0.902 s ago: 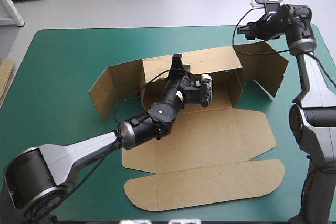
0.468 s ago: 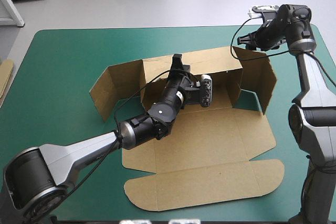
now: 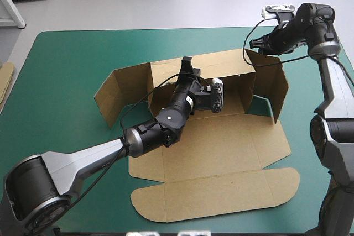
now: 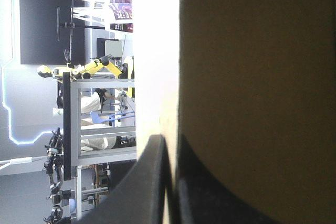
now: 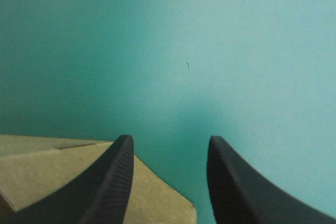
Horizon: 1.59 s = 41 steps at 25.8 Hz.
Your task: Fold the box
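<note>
High view: the box [image 3: 221,147] lies mid-table, its back wall and side flaps raised, its front panels flat. The left gripper [image 3: 186,61] pinches the back wall's top edge, fingers all but closed on the board. The right gripper [image 3: 251,44], partly open and empty, hovers at the right flap [image 3: 274,89]. The step in hand appears to be wall-raising; next, that flap likely needs pushing inward. The table [image 3: 72,59] is teal-green.

Soft light is falling on the box [image 3: 221,147], its raised walls casting faint shadows inside it. Glare is whitening its back wall's outer face.
</note>
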### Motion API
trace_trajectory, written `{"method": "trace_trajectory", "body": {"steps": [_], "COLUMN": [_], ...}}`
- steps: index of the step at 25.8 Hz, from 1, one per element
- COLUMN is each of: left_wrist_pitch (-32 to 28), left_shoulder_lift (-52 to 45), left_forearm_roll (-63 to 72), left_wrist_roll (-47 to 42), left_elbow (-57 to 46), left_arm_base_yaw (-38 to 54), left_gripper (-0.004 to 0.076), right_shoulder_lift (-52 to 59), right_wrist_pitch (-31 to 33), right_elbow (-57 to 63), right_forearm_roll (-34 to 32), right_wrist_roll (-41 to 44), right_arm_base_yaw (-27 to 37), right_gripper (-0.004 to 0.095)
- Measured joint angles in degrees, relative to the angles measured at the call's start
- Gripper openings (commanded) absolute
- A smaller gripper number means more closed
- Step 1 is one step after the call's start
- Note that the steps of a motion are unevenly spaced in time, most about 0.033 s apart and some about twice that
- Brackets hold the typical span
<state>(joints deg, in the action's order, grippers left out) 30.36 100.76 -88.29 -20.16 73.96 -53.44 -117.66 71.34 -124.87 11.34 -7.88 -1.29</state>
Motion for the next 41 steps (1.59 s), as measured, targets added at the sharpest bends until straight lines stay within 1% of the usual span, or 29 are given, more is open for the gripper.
{"method": "trace_trajectory", "body": {"steps": [12, 15, 19, 21, 24, 25, 28, 29, 31, 34, 36, 37, 39, 41], "left_wrist_pitch": [0.04, 0.04, 0.04, 0.04, 0.04, 0.04, 0.04, 0.04, 0.04, 0.04, 0.04, 0.04, 0.04, 0.04], "left_shoulder_lift": [0.00, 0.00, 0.00, 0.00, 0.00, 0.00, 0.00, 0.00, 0.00, 0.00, 0.00, 0.00, 0.00, 0.00], "left_forearm_roll": [0.00, 0.00, -0.04, -0.04, -0.04, -0.04, -0.04, -0.04, -0.04, -0.11, -0.11, -0.13, -0.20, -0.20], "left_wrist_roll": [0.00, -0.20, -0.42, -0.48, -0.48, -0.48, -0.54, -0.54, -0.54, -0.54, -0.60, -0.60, -0.60, -0.60], "left_elbow": [0.00, 0.00, 0.00, 0.00, 0.00, 0.00, 0.00, 0.00, 0.00, 0.00, 0.00, 0.00, 0.00, 0.00], "left_arm_base_yaw": [0.00, 0.00, 0.00, 0.00, 0.00, 0.00, 0.00, 0.00, 0.00, 0.00, 0.00, 0.00, 0.00, 0.00], "left_gripper": [-0.0008, -0.0008, -0.0008, -0.0008, -0.0008, -0.0008, -0.0008, -0.0008, -0.0008, -0.0008, -0.0008, -0.0008, -0.0008, -0.0008], "right_shoulder_lift": [7.06, 10.11, 15.58, 19.36, 25.00, 28.53, 31.63, 32.04, 32.35, 32.35, 32.35, 32.35, 32.35, 32.29], "right_wrist_pitch": [-0.38, -3.05, -10.85, -15.55, -22.67, -26.29, -28.40, -28.53, -28.66, -28.21, -27.39, -27.28, -27.35, -28.58], "right_elbow": [14.20, 19.99, 30.96, 36.75, 46.10, 51.59, 56.93, 57.84, 59.06, 59.92, 59.98, 59.98, 59.98, 59.98], "right_forearm_roll": [3.65, 4.81, 8.93, 10.77, 15.97, 22.19, 31.91, 34.05, 35.60, 33.60, 32.58, 32.39, 32.29, 33.59], "right_wrist_roll": [-6.32, -8.46, -13.09, -16.67, -25.11, -34.81, -48.27, -51.44, -54.54, -54.39, -54.28, -54.28, -54.57, -57.43], "right_arm_base_yaw": [0.00, 0.07, 1.18, 2.06, 3.63, 4.61, 5.41, 5.46, 5.71, 5.76, 5.76, 5.76, 5.76, 5.76], "right_gripper": [0.0398, 0.0399, 0.0398, 0.0393, 0.0358, 0.0353, 0.0351, 0.0351, 0.0353, 0.0356, 0.0401, 0.0452, 0.0515, 0.0560]}}
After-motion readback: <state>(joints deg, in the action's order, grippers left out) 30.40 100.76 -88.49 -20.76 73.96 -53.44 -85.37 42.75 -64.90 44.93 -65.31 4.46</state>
